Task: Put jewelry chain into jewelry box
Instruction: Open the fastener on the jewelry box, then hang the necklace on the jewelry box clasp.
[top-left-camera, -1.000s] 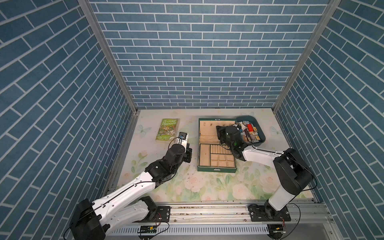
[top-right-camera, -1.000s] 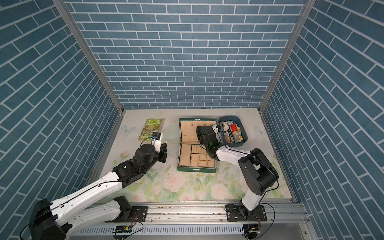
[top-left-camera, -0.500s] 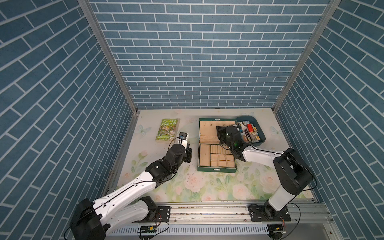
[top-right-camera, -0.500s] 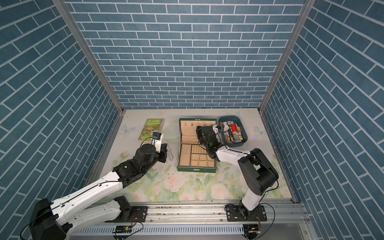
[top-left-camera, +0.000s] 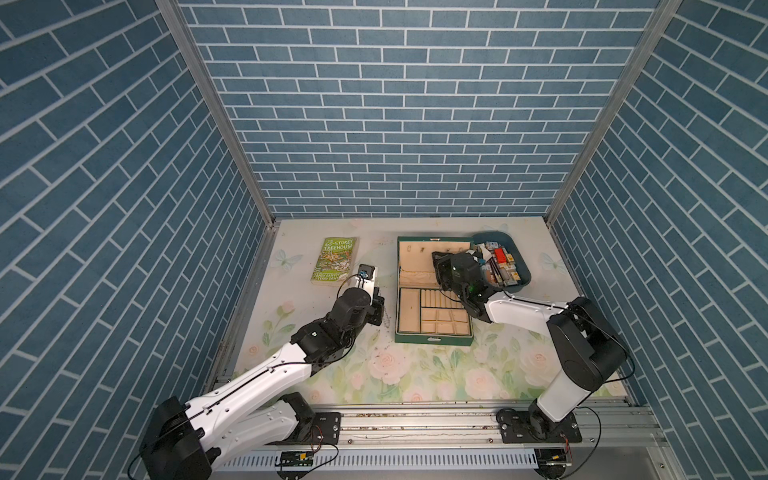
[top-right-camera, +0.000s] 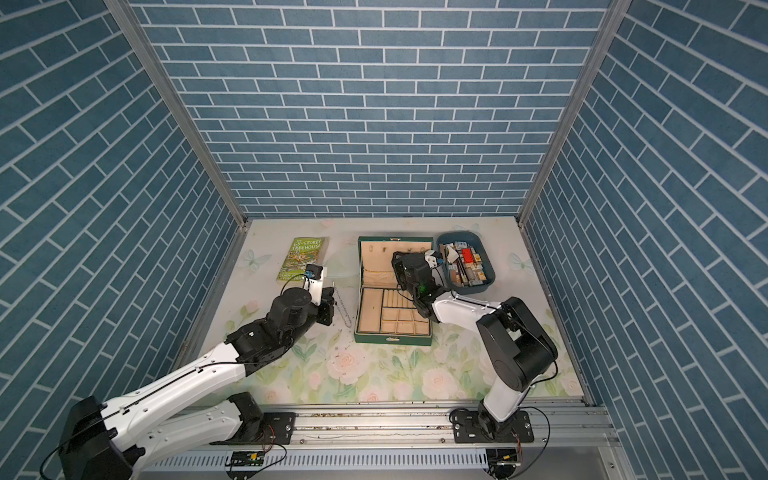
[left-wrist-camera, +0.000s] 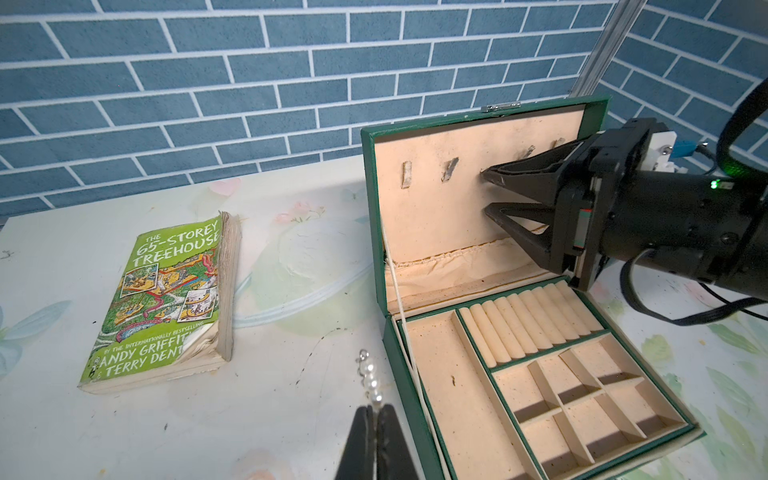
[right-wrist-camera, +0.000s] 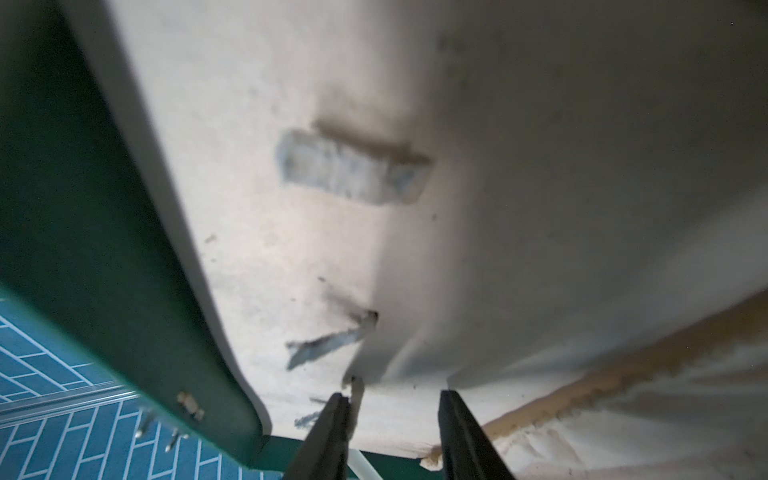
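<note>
Carrying step, by the look of things: grips the chain (left-wrist-camera: 370, 376) in the closed jaws of the left gripper (left-wrist-camera: 377, 411), with a few pale beads and a small ring end poking out past the tips. Holds it well above the tabletop (left-wrist-camera: 291, 415), just beside the box (left-wrist-camera: 391, 345) on the wall facing the book (left-wrist-camera: 166, 299), outside every compartment; cannot tell whether the free end rests on the tabletop or hangs clear. As for the box: toward the far edge, next to the tray (top-left-camera: 524, 266) at the far right corner, lid (left-wrist-camera: 436, 232) upright. Sets the right gripper (left-wrist-camera: 485, 193) against the lid's lining, jaws parted with nothing visible between them, tips near the hooks (left-wrist-camera: 449, 169), apparently bracing the lid open. Next, probably: raise the chain until its trailing end clears the green wall, shift toward the right edge until above the long compartment (left-wrist-camera: 444, 415) nearest that wall, lower, then part the left jaws. Calls for slow lowering, letting the links pile on the lining before release, since otherwise likely to drape over the rim or snag on the white cord (left-wrist-camera: 397, 291) running from lid to base. Calls also for a steady lid throughout, so no shifting of the right arm until after release.
</note>
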